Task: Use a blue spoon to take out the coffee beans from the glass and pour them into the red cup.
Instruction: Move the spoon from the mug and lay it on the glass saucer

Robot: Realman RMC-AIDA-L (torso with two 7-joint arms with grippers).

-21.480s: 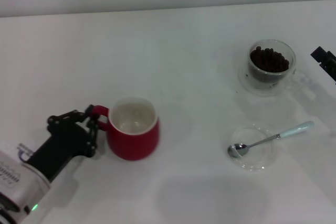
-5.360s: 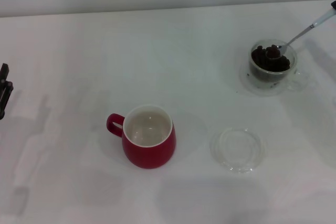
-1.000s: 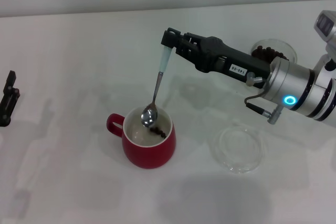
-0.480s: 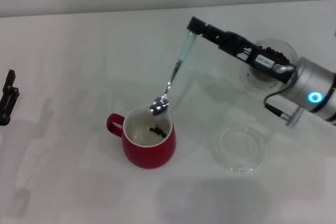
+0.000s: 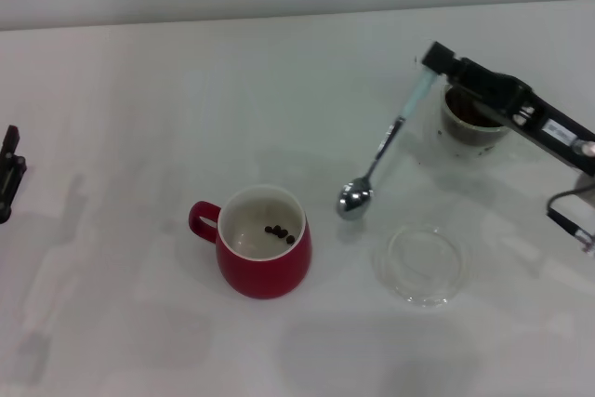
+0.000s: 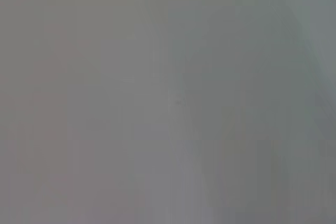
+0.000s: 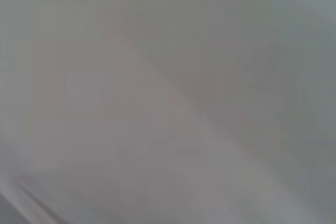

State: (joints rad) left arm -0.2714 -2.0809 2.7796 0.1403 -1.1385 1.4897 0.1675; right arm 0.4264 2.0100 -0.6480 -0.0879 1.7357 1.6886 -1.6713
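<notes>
Blue spoon [image 5: 386,151] hangs steeply, bowl toward red cup [image 5: 263,253].

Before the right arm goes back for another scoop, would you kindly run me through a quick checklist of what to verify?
1. Blue spoon held by the right gripper at its handle end: ok.
2. Spoon bowl emptied: cannot tell; no beans are visible on it.
3. Coffee beans landed in the red cup: ok, a few lie inside.
4. Red cup upright: ok.
5. Glass clear for a scoop: not ok, the right arm covers part of it.
6. Left gripper out of the way: ok, at the table's left edge.
</notes>
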